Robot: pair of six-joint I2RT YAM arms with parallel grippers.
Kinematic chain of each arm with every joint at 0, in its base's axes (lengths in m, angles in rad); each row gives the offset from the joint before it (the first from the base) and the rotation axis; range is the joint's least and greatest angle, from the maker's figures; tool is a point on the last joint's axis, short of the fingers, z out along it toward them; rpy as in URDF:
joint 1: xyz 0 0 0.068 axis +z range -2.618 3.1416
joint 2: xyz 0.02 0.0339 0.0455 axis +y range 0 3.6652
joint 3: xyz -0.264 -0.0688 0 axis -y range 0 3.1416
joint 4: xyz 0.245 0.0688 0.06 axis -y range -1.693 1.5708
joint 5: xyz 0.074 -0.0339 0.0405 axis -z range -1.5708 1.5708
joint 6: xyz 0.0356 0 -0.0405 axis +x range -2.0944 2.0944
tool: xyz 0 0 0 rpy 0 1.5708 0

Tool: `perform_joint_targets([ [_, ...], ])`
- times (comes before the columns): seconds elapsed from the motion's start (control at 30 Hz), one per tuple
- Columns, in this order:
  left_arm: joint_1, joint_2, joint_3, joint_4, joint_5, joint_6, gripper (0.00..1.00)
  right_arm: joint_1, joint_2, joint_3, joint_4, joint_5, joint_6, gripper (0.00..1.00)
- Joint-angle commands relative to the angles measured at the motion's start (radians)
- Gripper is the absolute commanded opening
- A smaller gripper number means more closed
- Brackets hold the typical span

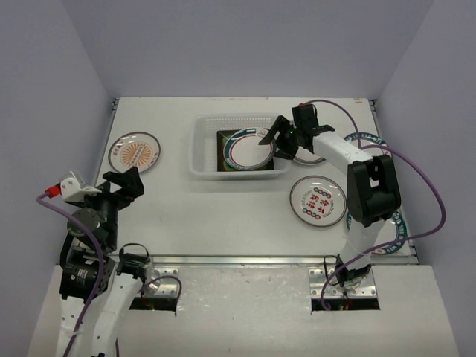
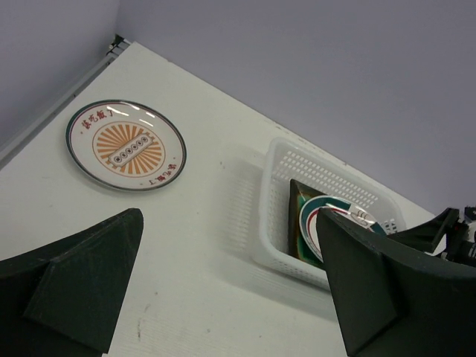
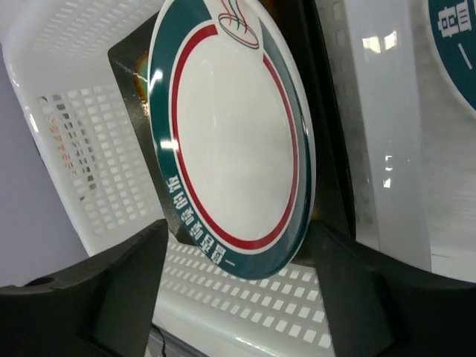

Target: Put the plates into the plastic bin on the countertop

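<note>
The plastic bin (image 1: 199, 149) stands on the white countertop (image 1: 223, 216) at the back middle. In it a round white plate with a teal rim and red ring (image 1: 248, 151) lies tilted on a square dark-rimmed plate (image 1: 222, 156). My right gripper (image 1: 273, 139) is at the bin's right wall with its jaws wide apart; in the right wrist view it (image 3: 234, 249) frames the round plate (image 3: 230, 141) without gripping it. My left gripper (image 1: 123, 186) is open and empty above the left of the countertop, also open in the left wrist view (image 2: 229, 245).
A round plate with an orange sunburst (image 1: 134, 152) lies at the back left. A round plate with red marks (image 1: 318, 200) lies right of centre. More teal-rimmed plates (image 1: 372, 141) lie partly under the right arm and beside its base (image 1: 396, 230). Grey walls close three sides.
</note>
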Motion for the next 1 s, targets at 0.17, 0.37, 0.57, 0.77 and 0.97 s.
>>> perform_joint_targets([
  [0.17, -0.005, 0.251, 0.023, 0.053, 0.118, 0.049, 1.0, 0.016, 0.015, 0.189, -0.284, 0.1, -0.216, 0.99],
  [0.37, 0.001, 0.518, 0.095, -0.029, 0.115, -0.159, 1.0, 0.016, -0.151, 0.163, -0.339, 0.106, -0.239, 0.99],
  [0.57, 0.221, 0.716, 0.129, 0.076, 0.305, -0.333, 1.0, 0.018, -0.559, -0.135, -0.161, -0.181, -0.19, 0.99],
  [0.77, 0.521, 0.877, 0.047, 0.275, 0.561, -0.475, 1.0, 0.015, -0.917, -0.484, 0.005, -0.362, -0.064, 0.99],
  [0.97, 0.611, 1.008, 0.014, 0.405, 0.557, -0.487, 1.0, 0.015, -1.195, -0.802, 0.293, -0.547, 0.093, 0.99],
])
